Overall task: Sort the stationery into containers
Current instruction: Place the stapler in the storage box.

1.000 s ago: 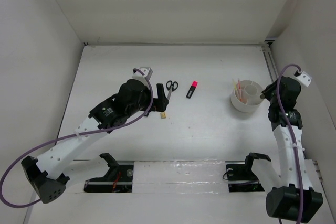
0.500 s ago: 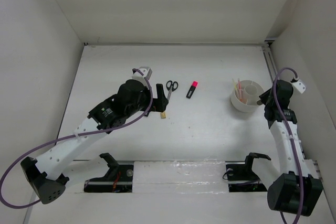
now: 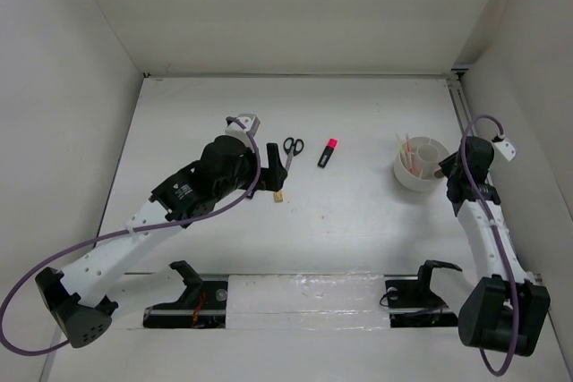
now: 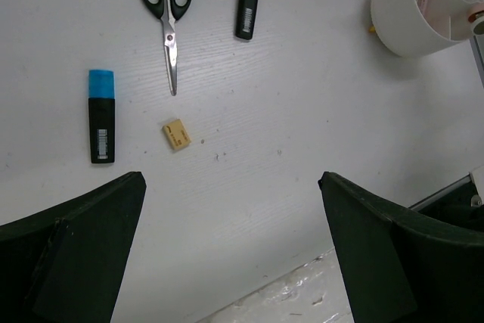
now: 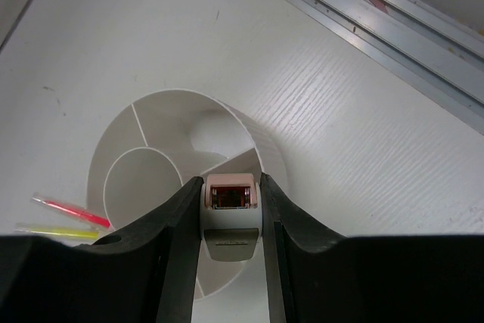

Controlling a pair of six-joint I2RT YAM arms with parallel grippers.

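Note:
Black-handled scissors (image 3: 291, 151) (image 4: 168, 17), a pink-capped black marker (image 3: 328, 153) (image 4: 246, 1) and a tan eraser (image 3: 279, 195) (image 4: 175, 135) lie on the table. A blue-capped marker (image 4: 101, 116) shows only in the left wrist view. My left gripper (image 3: 267, 176) (image 4: 231, 179) hovers open above them, holding nothing. The round white tub (image 3: 421, 165) (image 5: 113, 149) stands at the right with a pink stick (image 5: 68, 209) and a yellow stick (image 5: 57, 230) in it. My right gripper (image 3: 445, 165) (image 5: 231, 187) is shut on a small pink-and-grey pencil sharpener over the tub's right-hand compartment.
A metal rail (image 5: 378, 28) runs along the table's right edge just beyond the tub. White walls enclose the table on three sides. The tub (image 4: 408, 20) is far to the right of the loose items.
The right arm's wrist has dropped and swung slightly left toward the tub, still holding the pencil sharpener. The left arm and the loose items have not moved.

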